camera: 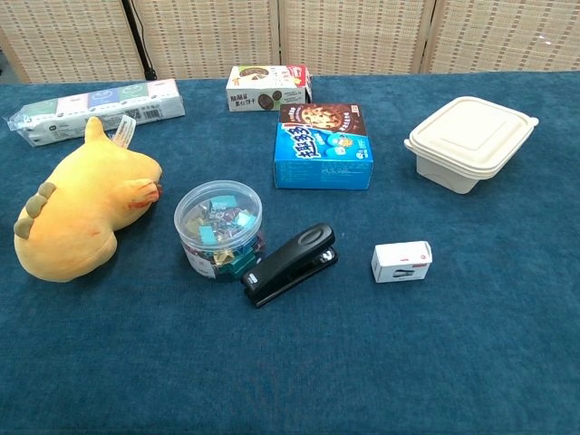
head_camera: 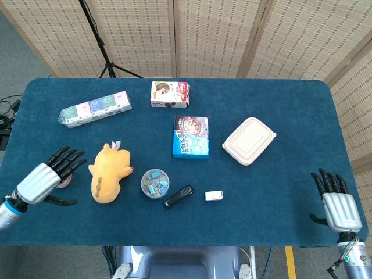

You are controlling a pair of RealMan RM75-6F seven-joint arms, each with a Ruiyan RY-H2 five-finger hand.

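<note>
Head view: left hand (head_camera: 43, 179) fingers spread, empty, beside yellow plush toy (head_camera: 110, 172).

Left hand (head_camera: 45, 179) beside yellow plush toy (head_camera: 109, 172)

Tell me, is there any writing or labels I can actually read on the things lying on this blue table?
Blue cookie box: large white Chinese characters, too blurred to quote.
Brown and white snack box: print too small to read.
Long pack with smiley faces: small print, unreadable.
Tag on the yellow plush toy: nothing legible.
Small white box: a red mark, unreadable.
Stapler, jar of clips, white lidded container: no text visible.
</note>
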